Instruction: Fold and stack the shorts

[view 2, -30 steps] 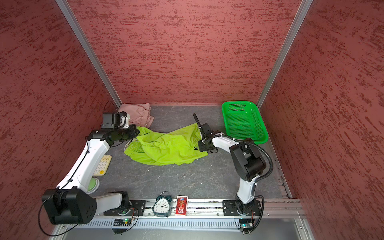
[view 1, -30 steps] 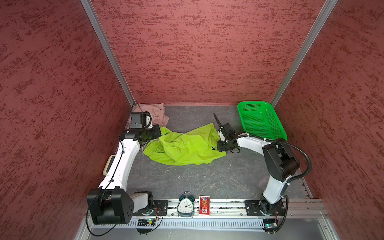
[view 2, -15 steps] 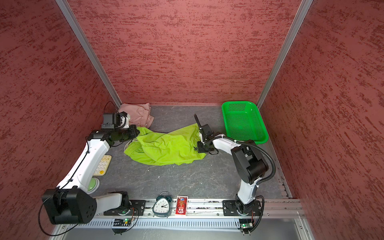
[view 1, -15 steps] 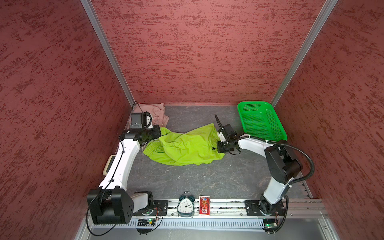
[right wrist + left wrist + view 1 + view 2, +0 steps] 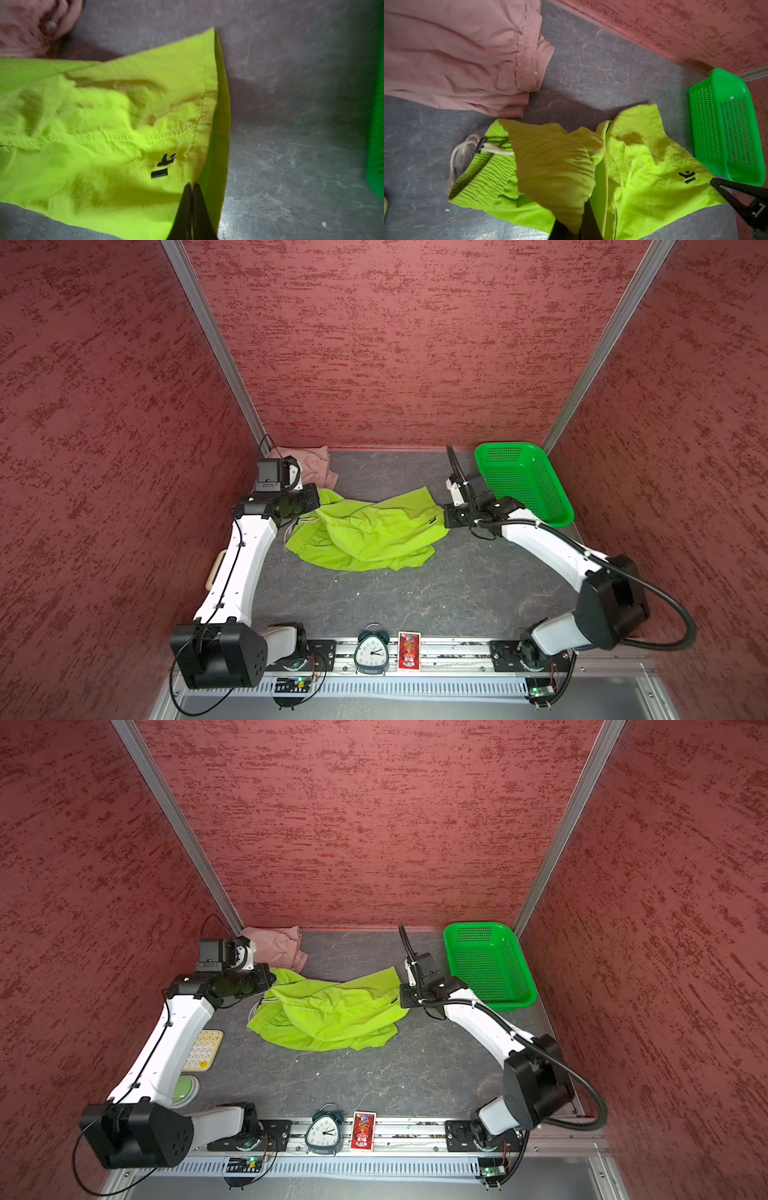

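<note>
While the dusty pink fabric shorts point(image 5: 319, 463) looked folded at the far left of the table point(image 5: 415, 597), the crumpled lime green fabric shorts point(image 5: 365, 533) lay mid-table, left tool point(image 5: 314, 502) clenched on their waistband, right tool point(image 5: 192, 188) on a hem; their folding and stacking remained.

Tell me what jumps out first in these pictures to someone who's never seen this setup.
The lime shorts grab the eye, spread mid-table between the left gripper, shut on the waistband end, and the right gripper, pinching a leg hem by the black logo. Next come the green basket in the far right corner and the pink shorts, folded in the far left corner.
</note>
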Controlling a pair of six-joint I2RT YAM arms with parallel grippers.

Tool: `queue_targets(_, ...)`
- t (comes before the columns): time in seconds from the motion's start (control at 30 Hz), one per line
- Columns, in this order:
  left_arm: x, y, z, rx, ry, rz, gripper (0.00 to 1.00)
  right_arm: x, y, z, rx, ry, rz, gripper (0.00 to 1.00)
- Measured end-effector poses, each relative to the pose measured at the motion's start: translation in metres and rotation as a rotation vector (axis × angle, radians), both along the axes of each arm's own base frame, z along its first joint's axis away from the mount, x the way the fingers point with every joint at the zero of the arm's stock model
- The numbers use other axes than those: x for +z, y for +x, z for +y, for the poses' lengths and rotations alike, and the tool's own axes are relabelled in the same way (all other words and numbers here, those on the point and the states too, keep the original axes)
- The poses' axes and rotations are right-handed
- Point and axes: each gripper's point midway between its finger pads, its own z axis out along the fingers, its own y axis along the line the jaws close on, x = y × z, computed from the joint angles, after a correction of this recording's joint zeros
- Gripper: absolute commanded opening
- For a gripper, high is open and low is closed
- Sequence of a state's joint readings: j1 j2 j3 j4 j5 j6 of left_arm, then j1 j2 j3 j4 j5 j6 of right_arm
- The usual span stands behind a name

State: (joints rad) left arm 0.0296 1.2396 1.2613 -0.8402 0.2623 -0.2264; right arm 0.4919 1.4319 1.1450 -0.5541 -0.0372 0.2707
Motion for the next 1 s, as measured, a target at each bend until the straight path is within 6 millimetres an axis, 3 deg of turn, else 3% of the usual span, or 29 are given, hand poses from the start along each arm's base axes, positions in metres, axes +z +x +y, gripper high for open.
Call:
queue_targets(0.17, 0.056, -0.007, -0.02, -0.089, -0.039, -0.121, 0.0, 0.112, -0.007, -0.019, -0.04, 0.078, -0.314, 0.0)
queue_targets(0.33, 0.12, -0.041, -0.072, -0.284, -0.102, -0.255, 0.0, 0.235, -0.037, -0.047, -0.078, 0.173, -0.63, 0.0)
queue_targets(0.43, 0.162, -0.061, -0.082, -0.329, -0.121, -0.335, 0.0, 0.287, -0.05, -0.063, -0.115, 0.179, -0.758, 0.0)
queue_targets(0.57, 0.204, -0.08, -0.08, -0.329, -0.122, -0.409, 0.0, 0.33, -0.049, -0.08, -0.178, 0.126, -0.85, 0.0)
queue_targets(0.67, 0.221, -0.094, -0.082, -0.334, -0.123, -0.426, 0.0, 0.345, -0.037, -0.086, -0.208, 0.08, -0.866, 0.0)
queue_targets(0.77, 0.215, -0.095, -0.075, -0.293, -0.087, -0.4, 0.0, 0.345, -0.012, -0.09, -0.238, 0.034, -0.841, 0.0)
queue_targets(0.87, 0.187, -0.078, -0.055, -0.195, -0.009, -0.326, 0.0, 0.316, 0.028, -0.092, -0.246, -0.007, -0.763, 0.0)
queue_targets(0.93, 0.156, -0.055, -0.04, -0.136, 0.027, -0.24, 0.0, 0.287, 0.059, -0.093, -0.243, -0.021, -0.69, 0.0)
queue_targets(1.0, 0.11, -0.022, -0.026, -0.088, 0.042, -0.11, 0.0, 0.248, 0.094, -0.093, -0.237, -0.032, -0.604, 0.0)
